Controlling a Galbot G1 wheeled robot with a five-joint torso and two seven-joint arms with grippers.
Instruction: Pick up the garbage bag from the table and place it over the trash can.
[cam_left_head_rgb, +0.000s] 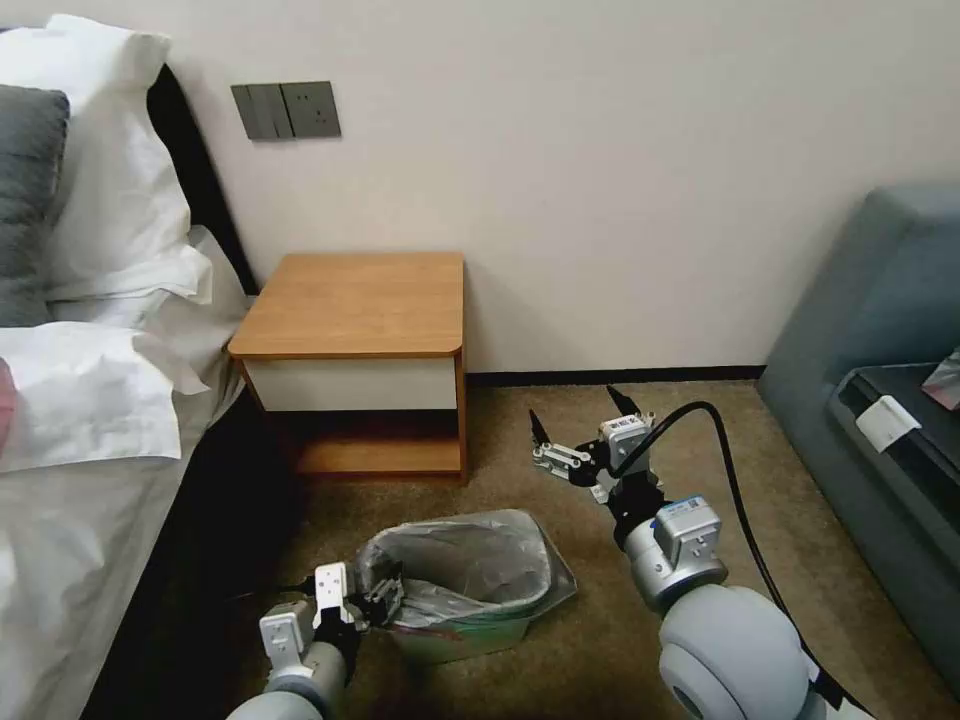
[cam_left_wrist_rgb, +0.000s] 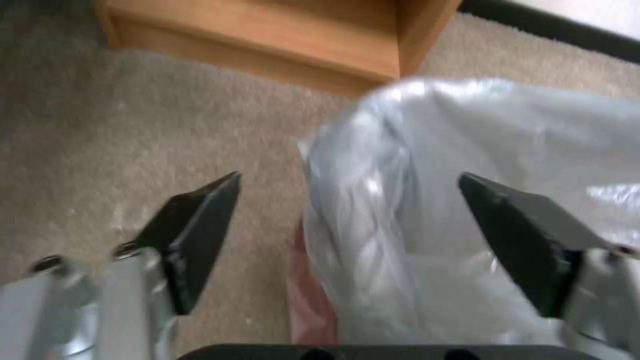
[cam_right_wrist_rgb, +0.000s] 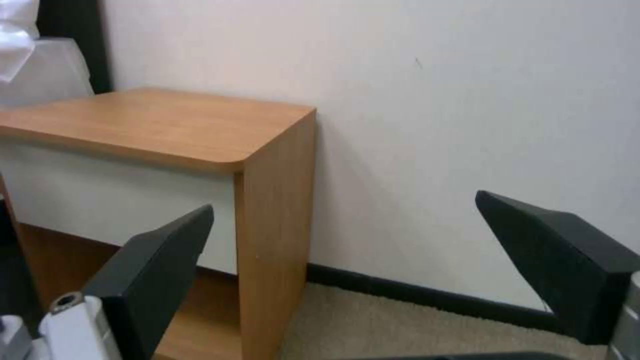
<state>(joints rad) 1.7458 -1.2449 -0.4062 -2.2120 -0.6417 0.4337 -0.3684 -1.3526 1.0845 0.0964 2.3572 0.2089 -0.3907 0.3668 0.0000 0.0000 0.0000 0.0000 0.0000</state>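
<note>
grey garbage bag (cam_left_head_rgb: 470, 565) lines trash can (cam_left_head_rgb: 470, 632) | table (cam_left_head_rgb: 350, 305) bare | left gripper (cam_left_head_rgb: 385, 595) spread at rim, right gripper (cam_left_head_rgb: 580, 425) spread, idle | nearly done

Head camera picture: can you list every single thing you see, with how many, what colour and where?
garbage bag: one, grey see-through, lining the bin
trash can: one, pale green, on the carpet before the nightstand
table: one, orange-brown top, against the wall
pillows: several, white, one grey, on the bed at left
wall switches: one grey panel, above the table
sofa: one, grey-blue, at right
left gripper: open, at the bin's rim
right gripper: open, above the carpet
</note>
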